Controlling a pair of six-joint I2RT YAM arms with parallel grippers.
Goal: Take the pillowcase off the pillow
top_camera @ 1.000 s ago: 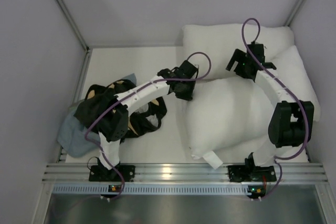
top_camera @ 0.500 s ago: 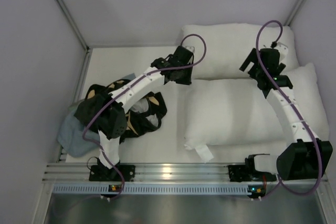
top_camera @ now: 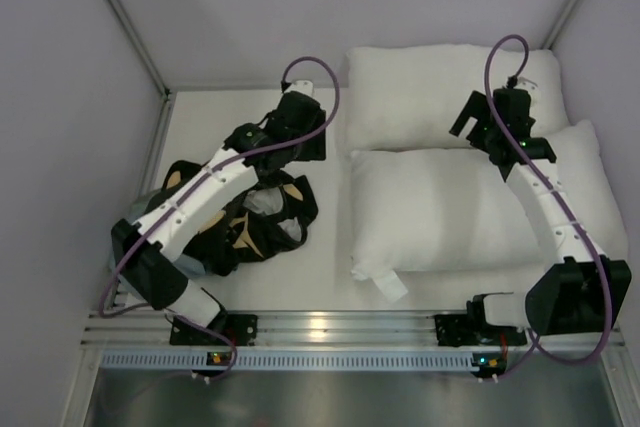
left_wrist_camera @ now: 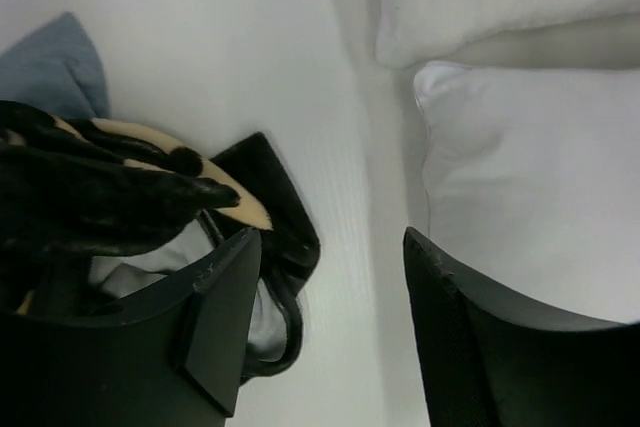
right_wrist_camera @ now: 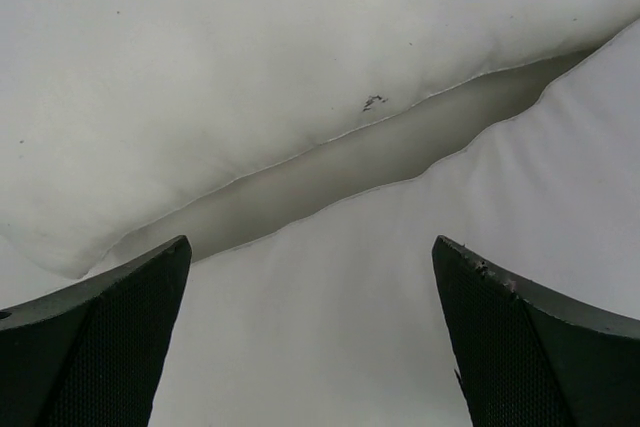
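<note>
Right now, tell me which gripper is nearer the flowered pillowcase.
Left. The left gripper hangs beyond the far edge of the pillowcase; the right gripper is far off, above the gap between the pillow and the other white pillow.

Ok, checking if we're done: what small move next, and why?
Probably just draw both arms back: the pillowcase lies crumpled apart from the bare pillow, and the left gripper and right gripper stand open, holding nothing.

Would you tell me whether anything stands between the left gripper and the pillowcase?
Nothing visible does. The left gripper hangs open over bare table, with the pillowcase crumpled right beside one finger and the pillow on the other side.
</note>
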